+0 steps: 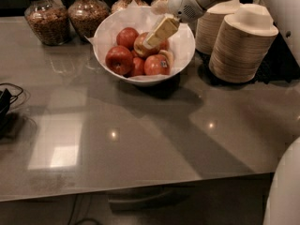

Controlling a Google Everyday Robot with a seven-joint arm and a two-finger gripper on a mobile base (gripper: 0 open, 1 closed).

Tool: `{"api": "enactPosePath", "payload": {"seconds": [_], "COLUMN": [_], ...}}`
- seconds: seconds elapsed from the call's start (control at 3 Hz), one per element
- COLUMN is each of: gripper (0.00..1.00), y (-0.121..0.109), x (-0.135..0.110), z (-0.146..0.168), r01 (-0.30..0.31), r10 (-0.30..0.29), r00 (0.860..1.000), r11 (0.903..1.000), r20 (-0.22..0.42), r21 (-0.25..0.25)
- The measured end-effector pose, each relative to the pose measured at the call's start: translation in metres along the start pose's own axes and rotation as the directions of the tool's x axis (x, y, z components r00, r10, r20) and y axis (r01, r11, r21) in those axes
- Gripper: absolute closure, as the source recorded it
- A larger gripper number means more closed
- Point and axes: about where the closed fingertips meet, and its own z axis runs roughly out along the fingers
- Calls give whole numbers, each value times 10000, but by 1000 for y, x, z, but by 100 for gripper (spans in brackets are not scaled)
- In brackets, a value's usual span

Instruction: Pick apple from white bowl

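Note:
The white bowl [187, 48] stands at the back of the grey table, lined with crinkled white paper and holding several apples. The pale, yellow-tan blushed apple [139, 45] lies near the middle of the pile, behind a dark red apple [119, 59] and a red apple with a small dark sticker [155, 65]. My gripper [153, 39] reaches down into the bowl from the upper right. Its cream tip rests against the right side of the pale apple and hides part of it.
Two glass jars of brown grains [44, 18] [88, 14] stand left of the bowl. Two stacks of beige paper bowls [241, 48] [216, 27] stand close to its right. Black cables [7, 102] lie at the left table edge. The front table edge [140, 184] runs across the bottom.

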Motion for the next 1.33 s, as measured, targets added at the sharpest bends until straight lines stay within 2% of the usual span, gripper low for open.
{"api": "enactPosePath", "payload": {"seconds": [0.67, 1.33], "gripper": [26, 27], "y": [-3, -5], "x": [6, 23], "z": [20, 34], "r01": [-524, -1008], "r10": [532, 1012], "r00": [9984, 9949], "r11": [9978, 9930], "r20": [192, 31], "r21": [-409, -609]}}
